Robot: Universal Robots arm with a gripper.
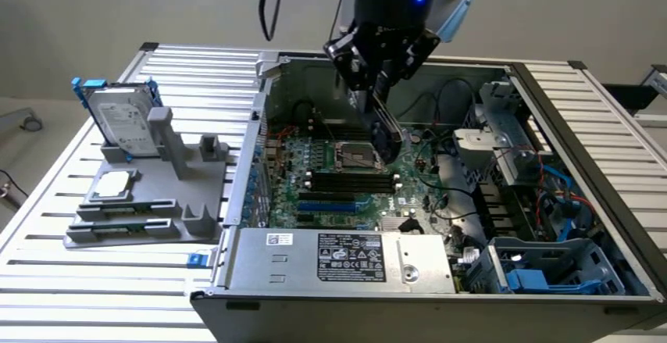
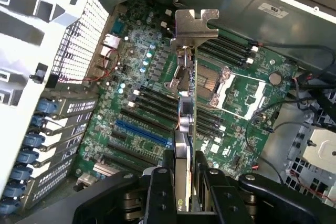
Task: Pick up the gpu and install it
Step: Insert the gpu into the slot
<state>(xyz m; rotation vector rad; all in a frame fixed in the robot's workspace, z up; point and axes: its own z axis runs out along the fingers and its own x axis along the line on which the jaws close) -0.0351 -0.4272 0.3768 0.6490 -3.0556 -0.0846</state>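
Note:
My gripper (image 1: 371, 77) hangs inside the open computer case (image 1: 542, 85) and is shut on the gpu (image 1: 383, 130). The card hangs below the fingers, over the motherboard (image 1: 344, 179) near the processor socket (image 1: 354, 155), and clear of the board. In the wrist view the gpu (image 2: 188, 124) is seen edge-on between the two black fingers (image 2: 160, 184), its silver end bracket (image 2: 195, 24) at the far end. My gripper (image 2: 185, 182) clamps the card's near end. A blue expansion slot (image 2: 142, 135) lies on the motherboard (image 2: 131, 77) beside the card's line.
A grey fixture (image 1: 156, 202) on the slatted table holds a hard drive in a blue frame (image 1: 123, 120) and a small silver processor chip (image 1: 112, 185). In the case are the power supply (image 1: 344, 259), drive cages (image 1: 521, 144) and cables (image 1: 547, 198). Blue slot latches (image 2: 31, 140) line the rear wall.

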